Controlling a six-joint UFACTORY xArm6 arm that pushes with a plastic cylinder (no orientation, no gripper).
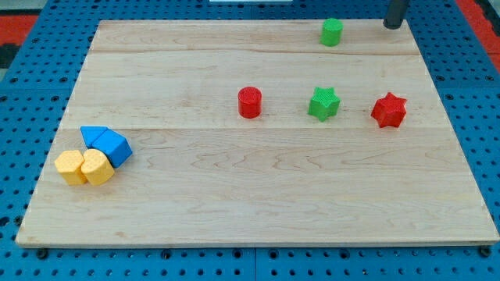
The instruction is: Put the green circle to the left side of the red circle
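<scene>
The green circle stands near the top edge of the wooden board, right of centre. The red circle stands in the board's middle, below and to the left of the green circle. My tip is at the view's top right, on the board's top edge, to the right of the green circle and apart from it.
A green star and a red star lie to the right of the red circle. Two blue blocks and two yellow blocks cluster at the left. The wooden board rests on a blue pegboard.
</scene>
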